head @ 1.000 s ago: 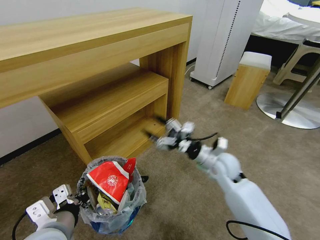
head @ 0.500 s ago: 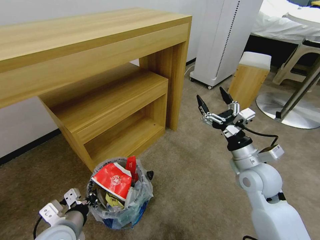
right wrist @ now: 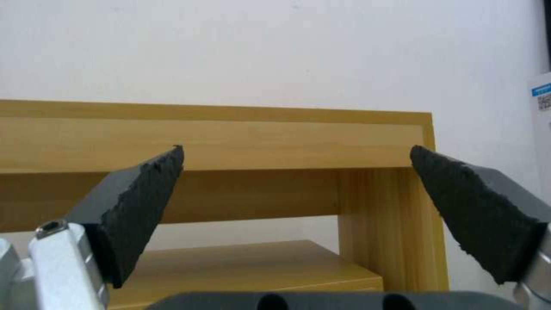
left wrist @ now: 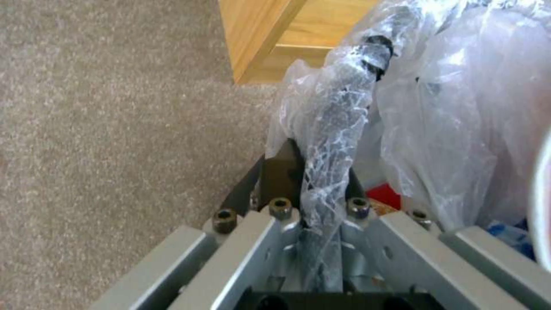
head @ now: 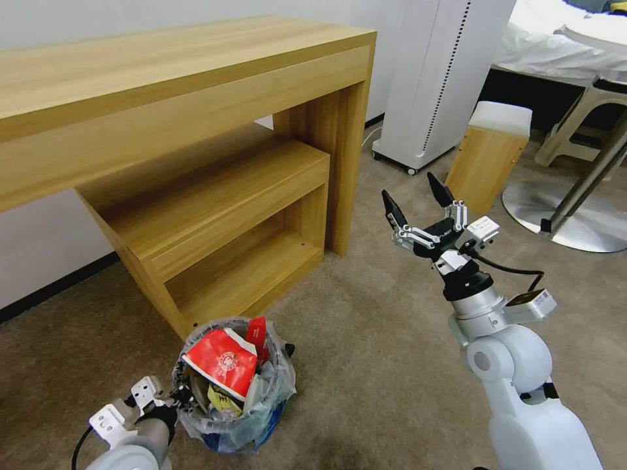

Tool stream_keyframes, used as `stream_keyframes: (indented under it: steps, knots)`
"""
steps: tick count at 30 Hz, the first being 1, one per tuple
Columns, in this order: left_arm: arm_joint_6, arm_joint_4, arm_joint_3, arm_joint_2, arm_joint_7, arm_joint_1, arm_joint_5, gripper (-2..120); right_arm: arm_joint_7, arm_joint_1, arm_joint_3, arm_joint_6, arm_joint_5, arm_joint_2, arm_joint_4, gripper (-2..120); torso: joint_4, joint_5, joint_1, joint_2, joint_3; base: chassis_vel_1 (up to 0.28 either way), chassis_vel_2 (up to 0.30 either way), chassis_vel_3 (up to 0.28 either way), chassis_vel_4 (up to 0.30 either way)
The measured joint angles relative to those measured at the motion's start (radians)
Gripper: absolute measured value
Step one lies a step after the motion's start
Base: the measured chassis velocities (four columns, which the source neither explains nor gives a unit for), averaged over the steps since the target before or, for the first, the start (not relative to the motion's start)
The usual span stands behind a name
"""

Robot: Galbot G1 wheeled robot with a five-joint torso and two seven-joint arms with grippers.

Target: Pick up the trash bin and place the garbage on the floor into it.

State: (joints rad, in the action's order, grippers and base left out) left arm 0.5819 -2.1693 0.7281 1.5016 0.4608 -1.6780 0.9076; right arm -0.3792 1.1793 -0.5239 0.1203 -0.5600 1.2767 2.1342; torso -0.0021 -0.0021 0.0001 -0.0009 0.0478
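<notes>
**A:** ok so what's the left gripper [left wrist: 318, 172] doing? Looks clamped on something.

**B:** yep, its fingers are pinched together on the rim of the trash bin [head: 238, 427], with the crinkly liner bag [left wrist: 338, 129] bunched up between them. In the head view the left gripper [head: 171, 399] sits low on the bin's left side. Can't tell if the bin is touching the floor [head: 366, 365] or hanging just above it.

**A:** any writing on the stuff inside?

**B:** the garbage [head: 225, 372] is piled to the top. The big red wrapper [head: 221, 361] has a round white logo, too small to read. There's a yellow packet [head: 222, 395] under it with dark print, also unreadable, and another red piece [head: 257, 336] sticks up behind.

**A:** and the right gripper [head: 418, 201]?

**B:** up in the air, well away from the bin, fingers spread wide with nothing in them. Its wrist view shows both black pads [right wrist: 137, 211] wide apart, pointing at the wooden counter [right wrist: 230, 137]. There's a white label [head: 482, 227] on its side, text not legible.

**A:** what's around?

**B:** the bin is just in front of the counter [head: 196, 98] and its lower shelf [head: 215, 189]. Further right: a white appliance [head: 444, 78], a small wooden stool [head: 486, 156] with a white top, and a round metal base [head: 562, 219].
</notes>
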Motion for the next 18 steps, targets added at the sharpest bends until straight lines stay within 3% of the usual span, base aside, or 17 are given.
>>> stream_keyframes:
  steps: [10,16,18]
  knots:
    - [-0.001,0.009,-0.009,0.005,0.023,-0.004,-0.023,1,-0.014,0.015,0.003,0.003,0.008,0.009,0.003,100,-0.0001,0.0001,0.0,0.0,0.0,0.0,0.0,0.0,0.0]
    - [0.012,-0.044,-0.016,0.006,0.059,-0.027,-0.046,21,0.009,0.029,0.004,0.008,0.01,0.006,0.008,100,0.0,-0.0003,0.0,0.0,0.0,0.0,0.0,0.0,0.0]
    - [0.021,-0.113,-0.017,-0.003,0.085,-0.046,-0.059,32,0.095,0.044,0.003,0.006,0.005,-0.001,0.012,100,-0.0001,-0.0001,0.0,0.0,0.0,0.0,0.0,0.0,0.0]
